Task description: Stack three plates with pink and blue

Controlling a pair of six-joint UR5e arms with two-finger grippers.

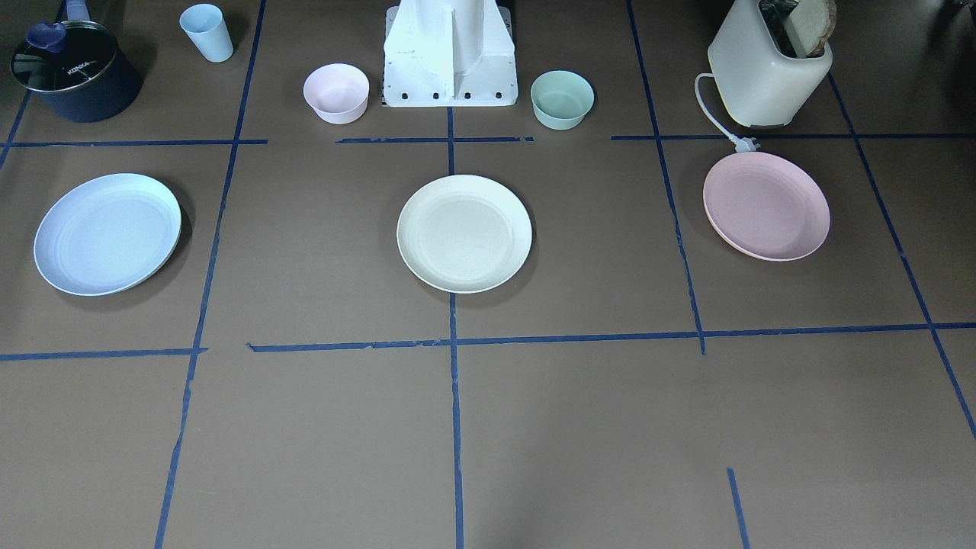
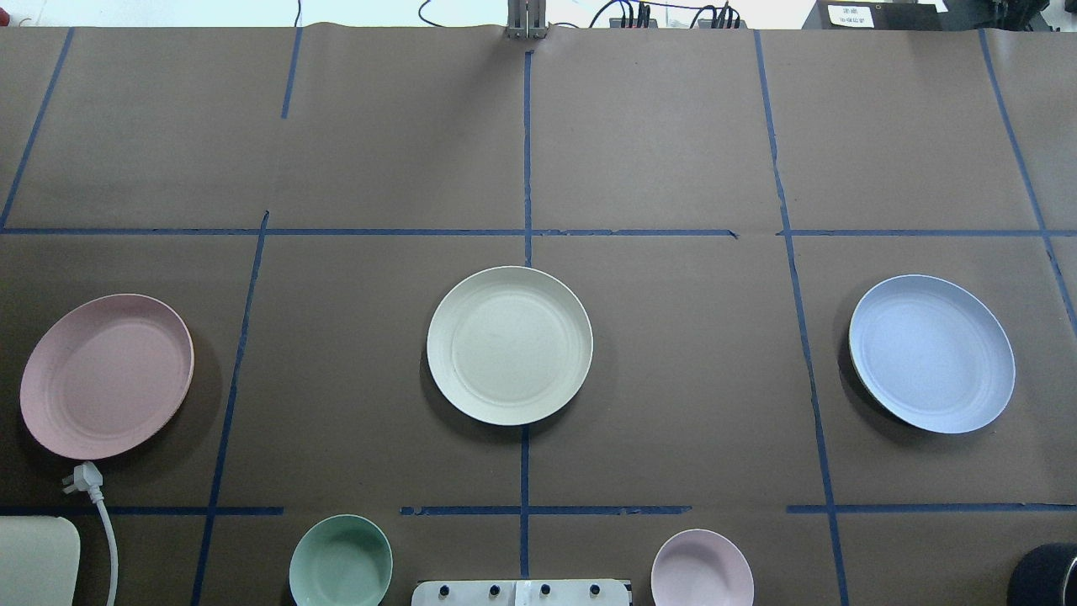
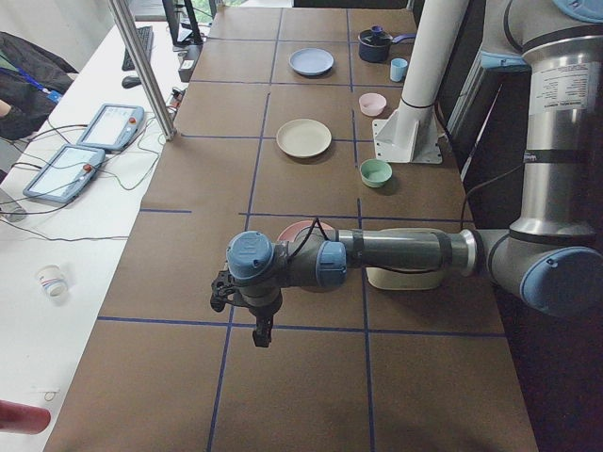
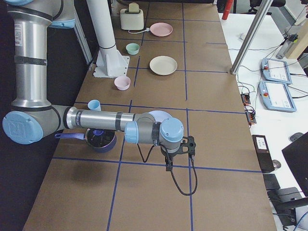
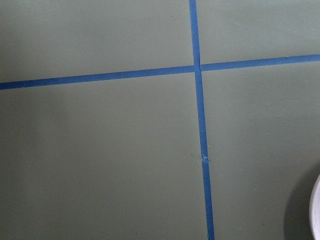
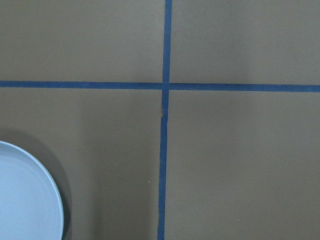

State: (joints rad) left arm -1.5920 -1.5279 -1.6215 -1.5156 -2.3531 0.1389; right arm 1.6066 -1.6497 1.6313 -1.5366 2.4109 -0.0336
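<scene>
Three plates lie apart in a row on the brown table. The cream-white plate (image 2: 509, 345) is in the middle. The pale pink plate (image 2: 107, 376) is on my left and the pale blue plate (image 2: 931, 353) on my right. My left gripper (image 3: 261, 331) hangs above the table beyond the pink plate and shows only in the exterior left view. My right gripper (image 4: 168, 165) hangs beyond the blue plate and shows only in the exterior right view. I cannot tell whether either is open or shut. The blue plate's rim (image 6: 25, 200) shows in the right wrist view.
A cream toaster (image 1: 766, 69) with its loose plug (image 2: 82, 478) stands near the pink plate. A dark pot (image 1: 72, 72) and a light-blue cup (image 1: 206, 32) stand behind the blue plate. A small pink bowl (image 1: 336, 92) and a mint bowl (image 1: 562, 98) flank the robot base (image 1: 450, 53).
</scene>
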